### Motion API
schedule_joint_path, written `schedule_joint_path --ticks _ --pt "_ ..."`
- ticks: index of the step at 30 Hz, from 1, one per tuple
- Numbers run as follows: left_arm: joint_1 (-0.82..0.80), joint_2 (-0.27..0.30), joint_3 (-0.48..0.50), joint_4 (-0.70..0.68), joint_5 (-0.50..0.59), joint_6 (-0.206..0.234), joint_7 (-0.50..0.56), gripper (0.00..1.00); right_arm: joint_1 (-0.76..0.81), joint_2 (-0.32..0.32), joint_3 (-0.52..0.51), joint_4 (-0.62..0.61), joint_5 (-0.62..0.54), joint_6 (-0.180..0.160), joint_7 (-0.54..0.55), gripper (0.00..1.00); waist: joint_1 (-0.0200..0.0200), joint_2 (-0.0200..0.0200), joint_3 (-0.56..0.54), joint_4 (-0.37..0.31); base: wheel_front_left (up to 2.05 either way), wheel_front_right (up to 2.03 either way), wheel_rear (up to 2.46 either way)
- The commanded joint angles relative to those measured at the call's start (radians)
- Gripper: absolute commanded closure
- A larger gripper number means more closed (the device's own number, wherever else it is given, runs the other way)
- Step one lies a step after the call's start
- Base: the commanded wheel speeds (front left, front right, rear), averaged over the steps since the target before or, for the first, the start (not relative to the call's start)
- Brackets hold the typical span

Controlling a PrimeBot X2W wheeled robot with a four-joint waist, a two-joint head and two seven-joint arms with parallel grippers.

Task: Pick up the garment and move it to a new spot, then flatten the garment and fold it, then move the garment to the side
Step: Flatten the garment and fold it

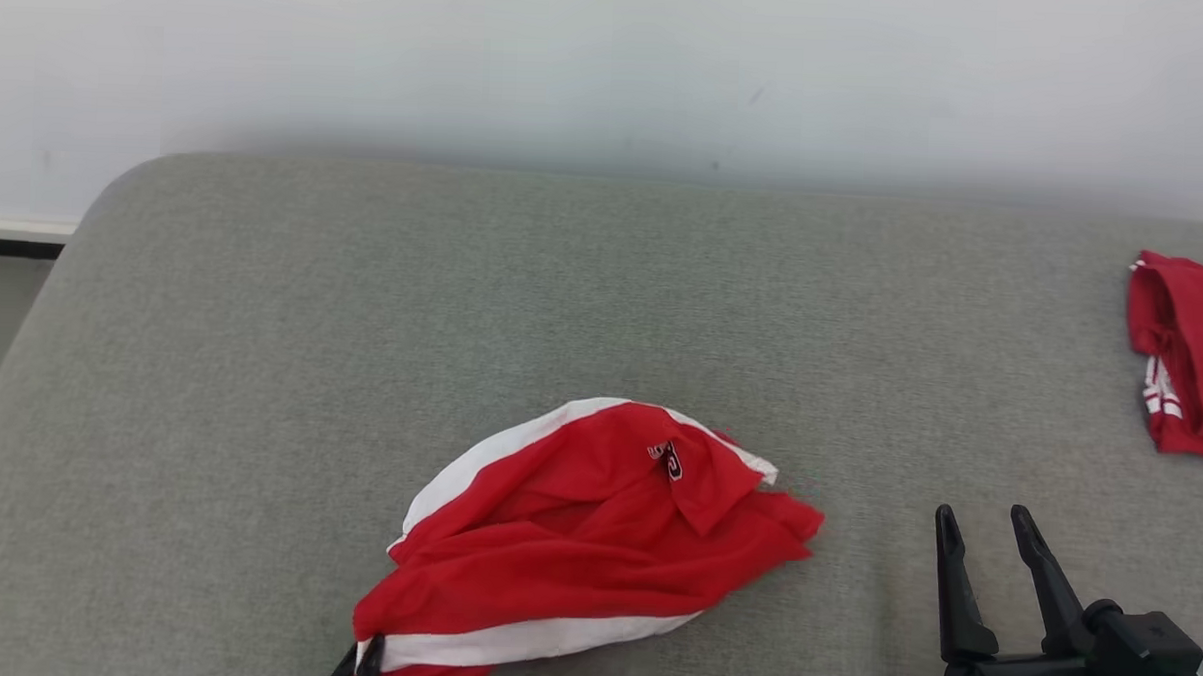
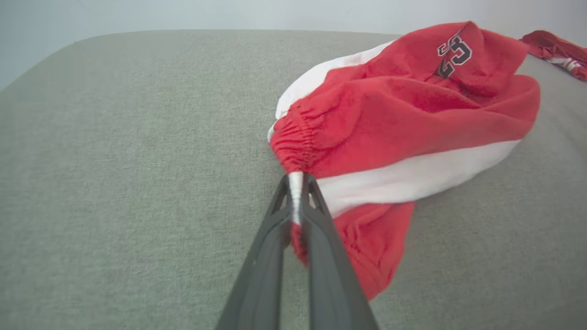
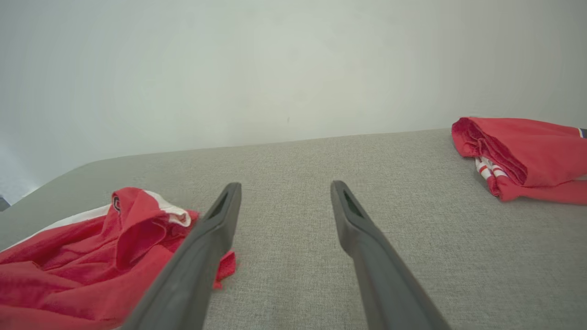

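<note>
Mid-surface, toward the robot's near edge: we note a crumpled red mesh garment with broad white bands [image 1: 595, 538], lying in a loose heap on the grey woven upholstered surface [image 1: 564, 277]. A flap folded over near its top carries a small dark numeral patch; we cannot read it with certainty. In the left wrist view we see gathered elastic stitching along the hem beside the grip point.

Left gripper [image 2: 298, 179]: both dark fingers are pressed together, clamped on the garment's near-left corner. A narrow strip of white band shows between the fingertips, with a bit of red cloth pinched lower down between the fingers. The bulk of the garment lies on the surface beyond the fingertips; whether the pinched corner itself is lifted clear, we cannot tell.

Right gripper [image 1: 984, 513]: its fingers are spread wide with nothing between them, only bare grey fabric. It sits to the right of the garment and apart from it in the head view. In its own wrist view, one finger crosses in front of the garment's right tip; we cannot judge contact there.

Far right edge of the surface: a second, folded red cloth with thin white stripes [image 1: 1186, 358], well apart from the crumpled garment and from both grippers.

Behind the surface stands a plain pale wall [image 1: 611, 58].
</note>
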Motion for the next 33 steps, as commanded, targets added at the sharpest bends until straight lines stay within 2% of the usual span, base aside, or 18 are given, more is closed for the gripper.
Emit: schedule_joint_path --ticks 1,3,4,5,10,16,22,33 --pt "0.011 -0.006 0.011 0.005 -0.014 0.006 -0.008 1.00 0.001 -0.007 0.000 0.003 0.007 -0.003 0.000 0.00 0.0001 0.0000 0.007 0.021 0.00 0.00 0.00" --pt "0.013 -0.009 0.012 0.019 -0.012 0.005 -0.014 1.00 0.000 -0.010 0.003 0.008 0.007 -0.003 0.000 0.00 0.0001 0.0000 0.008 0.023 0.00 0.00 0.00" --pt "0.009 -0.014 0.013 0.025 -0.013 0.005 -0.016 0.80 -0.001 -0.011 0.005 0.010 0.008 -0.003 0.000 0.00 0.0001 0.0000 0.008 0.023 0.00 0.00 0.00" --pt "-0.006 -0.025 0.021 0.026 -0.013 0.007 -0.021 0.00 -0.003 -0.013 0.007 0.015 0.009 -0.003 0.000 0.00 0.0001 0.0000 0.006 0.022 0.00 0.00 0.00" --pt "-0.021 -0.047 0.057 -0.023 -0.010 0.013 -0.027 0.00 0.001 -0.017 0.000 0.020 0.010 -0.003 0.000 0.00 0.0001 0.0000 -0.005 0.017 0.00 0.00 0.00" --pt "0.012 -0.084 0.168 -0.159 0.026 0.021 -0.026 0.00 0.010 -0.014 -0.008 0.021 0.010 -0.003 0.000 0.00 0.0001 0.0000 -0.020 0.009 0.00 0.00 0.00" --pt "0.029 -0.123 0.271 -0.216 0.072 0.031 -0.026 0.00 0.019 -0.012 -0.011 0.029 0.010 -0.003 0.000 0.00 0.0001 0.0000 -0.040 -0.015 0.00 0.00 0.00" --pt "0.002 -0.161 0.362 -0.188 0.139 -0.017 -0.026 0.00 0.036 -0.016 -0.016 0.044 0.016 -0.003 0.000 0.00 0.0001 0.0000 -0.060 -0.065 0.00 0.00 0.00"
